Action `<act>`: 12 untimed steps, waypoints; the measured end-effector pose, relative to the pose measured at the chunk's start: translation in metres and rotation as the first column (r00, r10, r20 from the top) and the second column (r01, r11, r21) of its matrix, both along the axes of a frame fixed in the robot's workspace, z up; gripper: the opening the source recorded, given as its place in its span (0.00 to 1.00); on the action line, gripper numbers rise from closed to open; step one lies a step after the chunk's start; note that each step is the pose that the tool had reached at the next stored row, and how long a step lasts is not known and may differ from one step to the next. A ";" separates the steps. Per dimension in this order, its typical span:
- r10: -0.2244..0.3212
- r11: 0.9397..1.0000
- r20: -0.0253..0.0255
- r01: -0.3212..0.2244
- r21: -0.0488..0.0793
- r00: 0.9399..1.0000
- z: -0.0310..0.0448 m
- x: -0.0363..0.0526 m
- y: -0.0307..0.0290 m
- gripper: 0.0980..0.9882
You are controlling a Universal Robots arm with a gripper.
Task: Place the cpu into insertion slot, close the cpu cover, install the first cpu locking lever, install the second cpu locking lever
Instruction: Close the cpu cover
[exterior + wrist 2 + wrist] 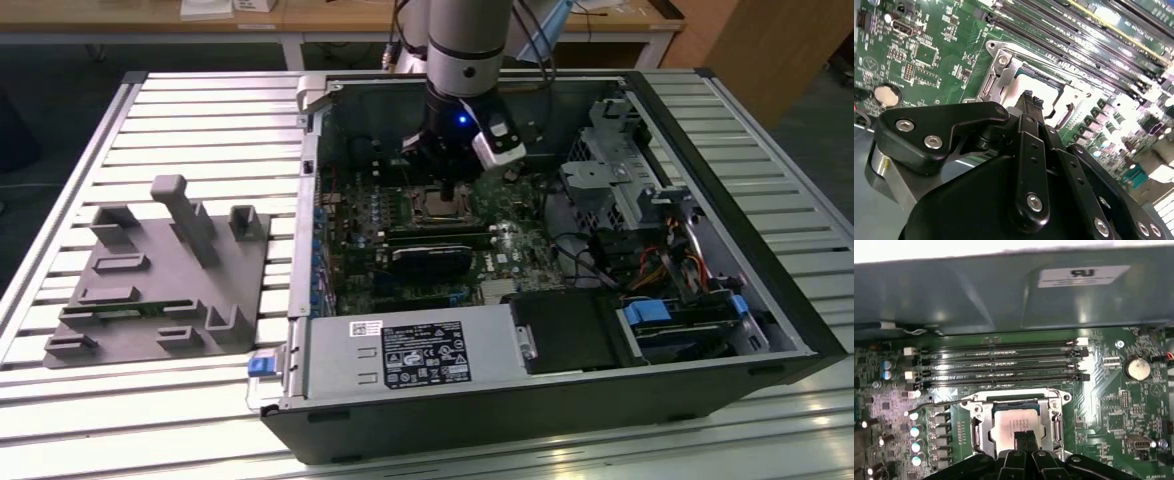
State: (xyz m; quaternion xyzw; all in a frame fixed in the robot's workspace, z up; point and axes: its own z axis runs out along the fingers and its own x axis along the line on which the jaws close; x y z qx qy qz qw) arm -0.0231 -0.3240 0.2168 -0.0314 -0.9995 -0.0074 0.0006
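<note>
Over on the exterior view's left a grey moulded fixture (154, 275) sits on the slatted bench (200, 110), not part of the action right now. Moving right you hit the open computer case (534, 410), and the pincer (445, 185) hangs straight down inside it over the socket. Its fingers (1020, 439) look pressed together with nothing pinched between them. The cpu (1015, 420) is seated in the socket right under the tips, so it's basically straight below, not off to a side. The tips sit over the chip's edge farthest from the memory slots (999, 362). It's square, so there's no long axis to line up with. The cpu cover (982, 415) looks to be lying flat around the chip, whose top shows through the open centre. A thin wire lever (936, 402) sticks out past the socket corner alongside the slots; can't tell if it's latched. Farther right in the case are the drive cages (667, 320).
</note>
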 end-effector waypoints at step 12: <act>0.002 1.000 0.015 -0.002 0.004 1.000 -0.0030 -0.0056 -0.0006 0.01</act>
